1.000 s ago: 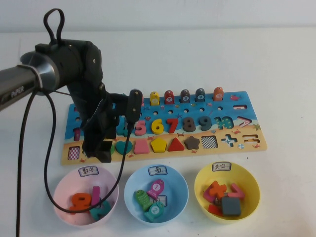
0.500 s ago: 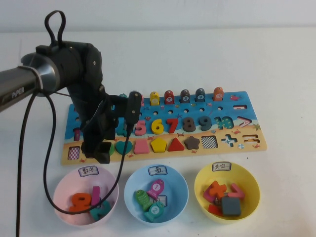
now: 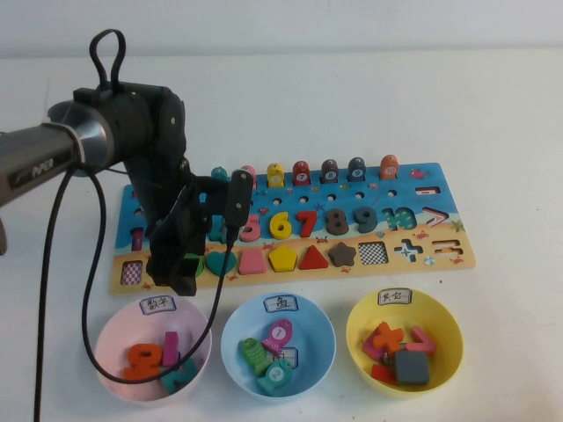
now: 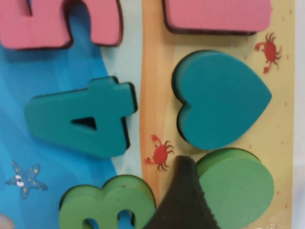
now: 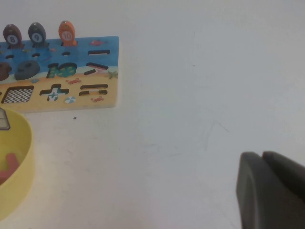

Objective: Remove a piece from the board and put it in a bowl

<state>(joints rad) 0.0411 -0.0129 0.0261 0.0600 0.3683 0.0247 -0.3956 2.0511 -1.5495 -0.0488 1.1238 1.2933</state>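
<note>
My left gripper [image 3: 180,274] hangs low over the left end of the board [image 3: 437,188], open. In the left wrist view one dark finger [image 4: 183,200] stands against the edge of the green disc [image 4: 238,191], which lies in the sandy strip beside the teal heart [image 4: 219,100]; the other finger is out of frame. In the high view the disc is partly hidden under the gripper. The yellow bowl [image 3: 354,332], front right, holds several pieces. My right gripper [image 5: 263,191] is shut and empty above bare table right of the board [image 5: 107,47], outside the high view.
The pink bowl [image 3: 104,338] and the light blue bowl [image 3: 230,330] stand in front of the board, each with pieces inside. Number pieces, shapes and pegs fill the board. The left arm's cable [image 3: 88,290] loops over the pink bowl. Bare white table lies behind and to the right.
The left arm has shifted slightly right and the gripper has sunk a little over the board's left end. The pieces and bowls have not moved.
</note>
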